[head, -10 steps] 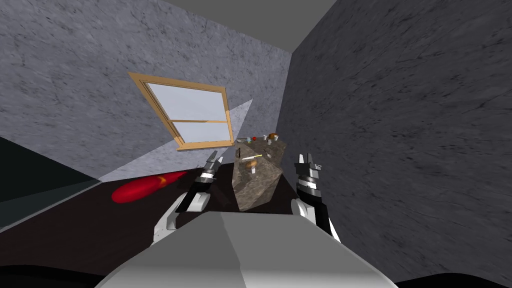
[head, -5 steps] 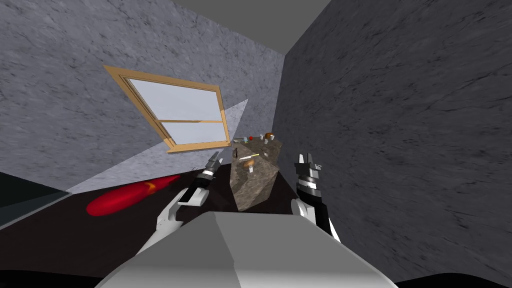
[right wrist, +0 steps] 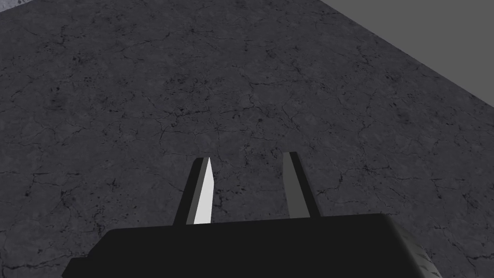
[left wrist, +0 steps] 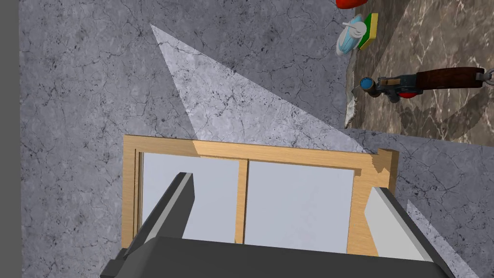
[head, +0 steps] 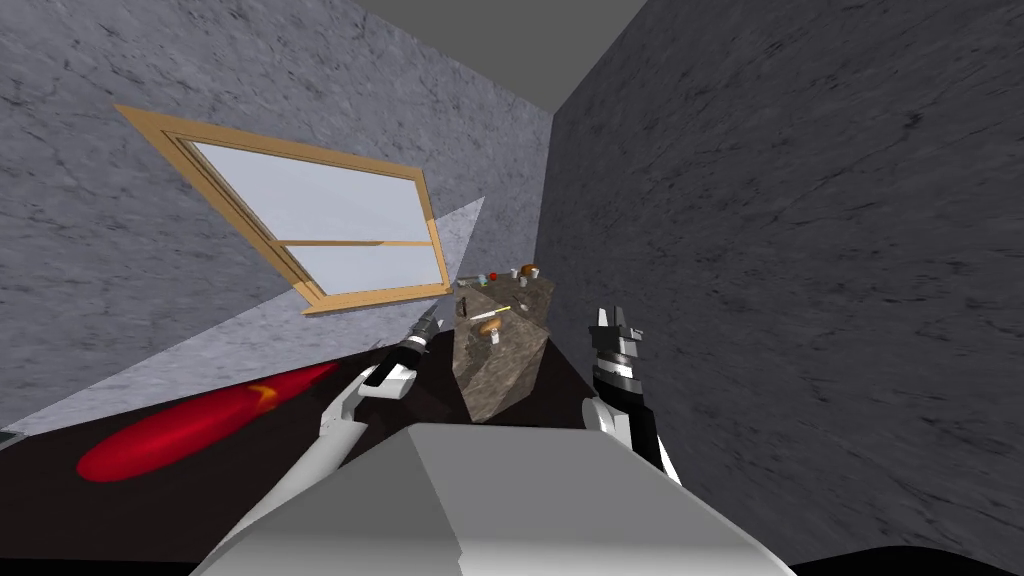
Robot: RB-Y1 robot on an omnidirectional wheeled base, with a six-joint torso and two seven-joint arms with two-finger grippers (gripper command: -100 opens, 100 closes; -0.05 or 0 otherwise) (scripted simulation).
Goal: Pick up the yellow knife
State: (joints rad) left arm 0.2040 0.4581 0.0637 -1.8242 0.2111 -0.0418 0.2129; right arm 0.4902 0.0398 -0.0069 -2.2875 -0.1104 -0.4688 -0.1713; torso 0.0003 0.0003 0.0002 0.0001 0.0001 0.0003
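left gripper point(head: 430, 322) wide open, empty | right gripper point(head: 612, 318) narrowly parted, empty | yellow knife point(head: 497, 312) on counter point(head: 500, 380) ahead of us | risk: we clip the counter edge reaching in

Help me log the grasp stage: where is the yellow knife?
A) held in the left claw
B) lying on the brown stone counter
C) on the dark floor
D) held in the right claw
B: the yellow knife lies flat on top of the counter, and the left claw stands open beside the counter, holding nothing.
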